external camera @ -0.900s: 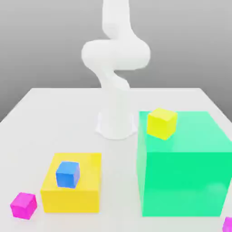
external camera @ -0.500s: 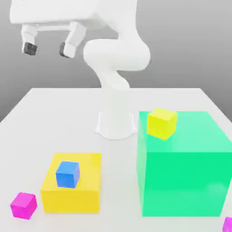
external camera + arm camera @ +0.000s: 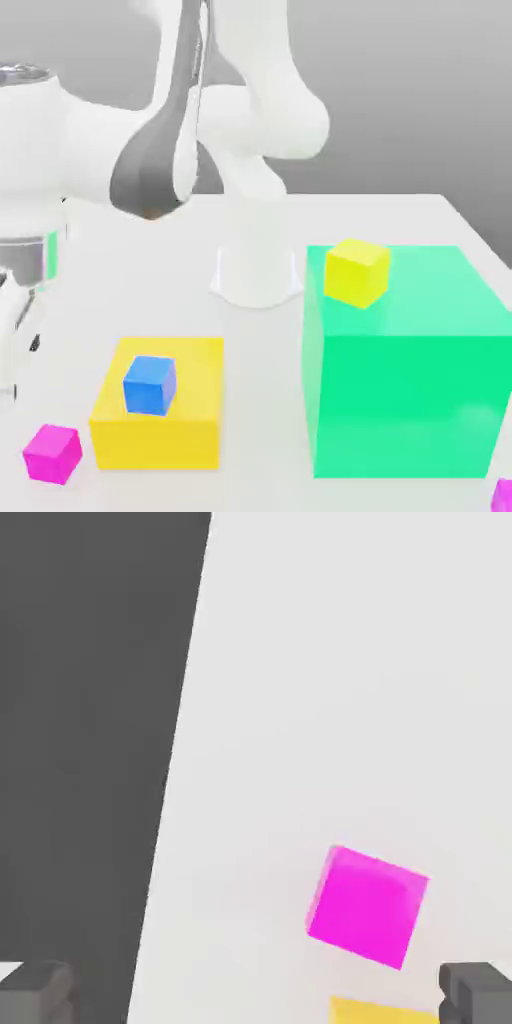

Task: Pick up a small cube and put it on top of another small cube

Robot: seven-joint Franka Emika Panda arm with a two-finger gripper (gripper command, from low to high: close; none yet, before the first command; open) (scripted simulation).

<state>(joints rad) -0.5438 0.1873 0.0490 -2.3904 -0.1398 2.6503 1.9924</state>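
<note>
In the exterior view, the pink cube [image 3: 52, 454] lies at the lower left of the frame, on the pale table [image 3: 265, 400], just beside the yellow block [image 3: 155, 445]. The gripper [image 3: 256, 994] is open and released, with its two fingers standing well apart and nothing between them that is grasped. In the exterior view it is at the left edge of the frame, partly cut by this edge, and above the level of the pink cube. The arm [image 3: 95, 150] bends across the upper left, and its base stands near the middle of the frame. On the top of the yellow block rests the blue cube [image 3: 150, 385]. At the right stands the big green block [image 3: 405, 405], and the yellow cube [image 3: 357, 272] sits on its top, close to the corner which is at the upper left of this block. One more pink cube [image 3: 503, 496] is in the lower right corner, cut by the frame. In the hand view, the pink cube lies turned a little on the table, apart from the fingers, with a yellow piece near it and a dark area beyond the table's edge.
</note>
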